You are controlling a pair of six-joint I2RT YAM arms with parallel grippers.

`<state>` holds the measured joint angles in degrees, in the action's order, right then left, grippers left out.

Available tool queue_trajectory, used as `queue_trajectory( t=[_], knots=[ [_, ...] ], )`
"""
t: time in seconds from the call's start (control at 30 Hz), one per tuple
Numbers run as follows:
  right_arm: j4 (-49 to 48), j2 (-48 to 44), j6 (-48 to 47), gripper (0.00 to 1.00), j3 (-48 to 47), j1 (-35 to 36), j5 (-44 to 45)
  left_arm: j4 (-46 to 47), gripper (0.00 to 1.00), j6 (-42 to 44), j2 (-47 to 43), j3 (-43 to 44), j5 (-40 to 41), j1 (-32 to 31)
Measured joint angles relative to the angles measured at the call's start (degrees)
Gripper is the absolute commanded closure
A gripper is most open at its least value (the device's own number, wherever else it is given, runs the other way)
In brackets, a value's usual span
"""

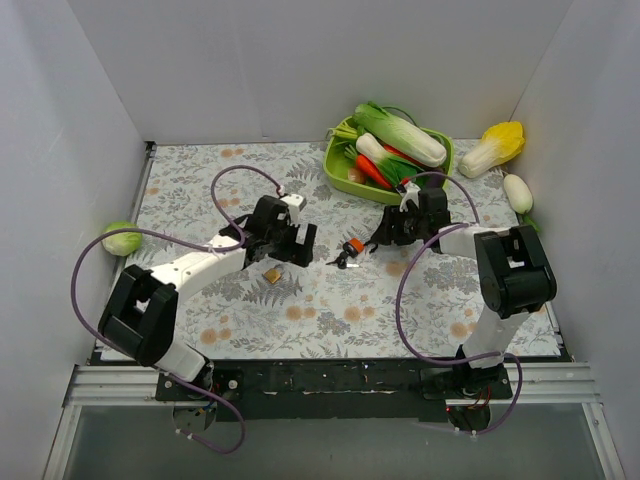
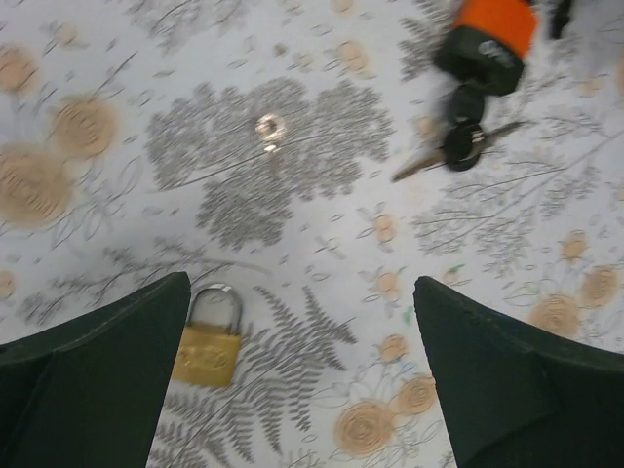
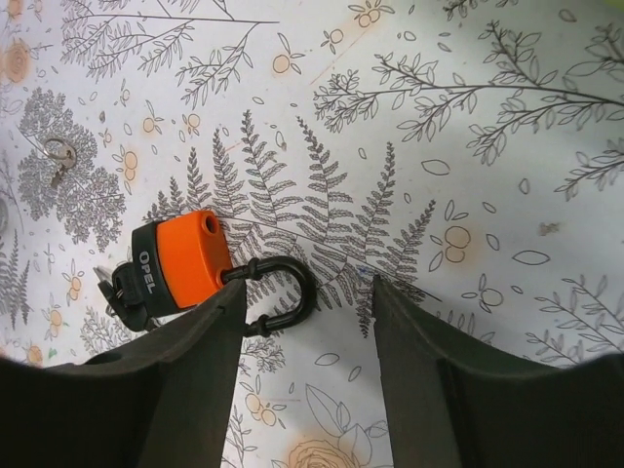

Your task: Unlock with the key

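Nearest the overhead camera, both arm bases are seen on a black rail [image 1: 340,380] at the near edge of the table [image 1: 200,335]. The left arm [image 1: 190,268] is bent upward and stretched inward, and the left gripper [image 1: 293,248] is tilted down over a brass padlock [image 1: 271,274] at mid-table. The right arm [image 1: 510,265] is folded the same way. The right gripper [image 1: 385,235] is held just beside an orange padlock [image 1: 352,246], and the key [image 1: 343,262] lies at that lock's near end. Bare cloth is left in front of the two grippers. A green tray [image 1: 338,165] of toy vegetables is set behind the right gripper, and the sides are closed by white walls.

From the left wrist, the left gripper [image 2: 302,283] is seen spread wide, with nothing held between its fingers [image 2: 97,380]. The brass padlock [image 2: 208,339] lies flat just beside one finger's inner edge. At the upper right the key [image 2: 463,144] rests against the base of the orange padlock [image 2: 485,39]; whether it is seated in the keyhole cannot be told. A small silvery ring [image 2: 269,129] lies well apart from both locks.

From the right wrist, the right gripper [image 3: 307,285] is shown parted and gripping nothing. The orange padlock [image 3: 180,258] lies on its side, its black shackle [image 3: 283,292] reaching into the gap. The key [image 3: 122,288] is partly hidden at the lock's opposite end.
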<state>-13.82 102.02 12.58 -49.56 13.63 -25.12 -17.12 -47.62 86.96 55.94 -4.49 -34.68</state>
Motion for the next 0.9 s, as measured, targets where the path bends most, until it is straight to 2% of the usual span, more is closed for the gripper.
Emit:
queue_trajectory(
  t=[0.13, 0.3, 0.67, 0.9],
  knots=[
    [1.7, -2.2, -0.8, 0.35, 0.0, 0.0, 1.5, -2.1, 0.02, -0.9, -3.0, -3.8, 1.3, 4.8],
    [2.7, -7.1, -0.9, 0.36, 0.2, 0.3, 1.8, -2.5, 0.02, -2.3, -4.7, -6.7, 1.6, 7.1],
    [4.4, -10.9, -1.9, 0.37, 0.2, 8.0, 2.9, -3.4, 0.02, -2.8, 0.8, -7.2, -1.0, 7.8],
    [4.7, -10.9, -1.9, 0.37, 0.2, 9.0, 3.2, -3.3, 0.02, -3.0, 2.6, -7.1, -3.5, 7.8]
  ],
)
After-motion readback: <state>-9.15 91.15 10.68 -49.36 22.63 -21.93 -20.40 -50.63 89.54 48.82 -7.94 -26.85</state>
